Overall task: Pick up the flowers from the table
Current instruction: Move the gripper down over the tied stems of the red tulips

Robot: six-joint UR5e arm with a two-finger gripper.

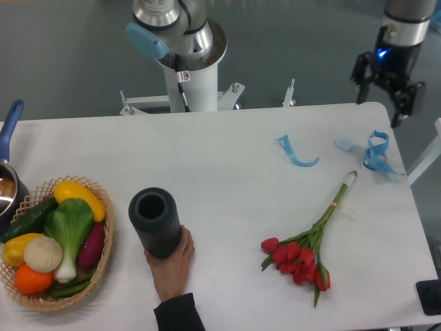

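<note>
– Where's the gripper (380, 98)?
– I've got it up at the far right corner of the table (227, 158), hanging above the edge. Jaws spread wide, nothing in them.
– And the flowers (306, 243)?
– Lying flat, near-right part of the table, red heads toward the near edge, stems pointing up-right toward the blue ribbon bits (376, 153). Well apart from the gripper.
– Anything else?
– A hand (170, 262) touching a dark vase (155, 223), veg basket (54, 241) at left.

Grey smooth floor (69, 62) behind the tabletop, white metal frame bar (207, 101) along its far edge, even light
</note>
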